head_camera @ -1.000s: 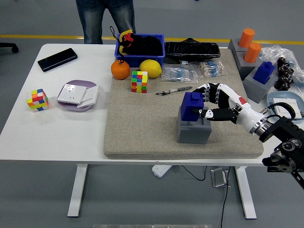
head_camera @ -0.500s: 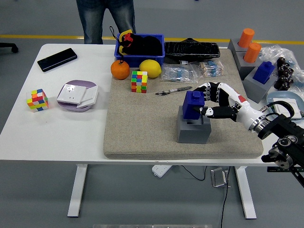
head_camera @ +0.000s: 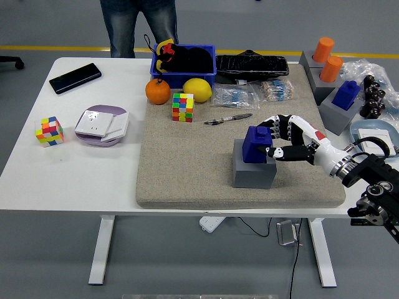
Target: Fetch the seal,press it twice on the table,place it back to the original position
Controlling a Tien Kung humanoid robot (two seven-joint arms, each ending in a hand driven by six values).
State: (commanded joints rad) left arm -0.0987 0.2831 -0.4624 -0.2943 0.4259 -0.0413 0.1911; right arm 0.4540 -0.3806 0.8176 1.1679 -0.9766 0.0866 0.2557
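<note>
Your right hand (head_camera: 278, 137) is closed around the blue seal (head_camera: 255, 144), fingers over its right side and thumb low against its front. The seal sits in the top of the grey block (head_camera: 254, 169), tilted a little toward the right, and the arm reaches in from the lower right corner. Your left arm does not show.

Take the grey block as your reference. It stands on the beige mat (head_camera: 187, 162) toward the mat's near right part. Just beyond the block a pen (head_camera: 227, 119) lies across the mat. Farther back and to the left you see a small colour cube (head_camera: 183, 106), then a lemon (head_camera: 197, 90) and an orange (head_camera: 158, 91) side by side in front of a blue bin (head_camera: 184, 79). Behind the block, past the pen, lie clear packets (head_camera: 235, 96) and a black tray (head_camera: 252, 65).

To the block's right and back stands a second grey block (head_camera: 340, 113) with another blue seal (head_camera: 345, 95), and beyond it two orange cylinders (head_camera: 327, 59).

Far left of the block, off the mat on the white table (head_camera: 75, 174), you see a lilac dish (head_camera: 101, 126), a second colour cube (head_camera: 49, 131) and a black phone (head_camera: 75, 78). A person (head_camera: 138, 25) in jeans stands at the table's far side.
</note>
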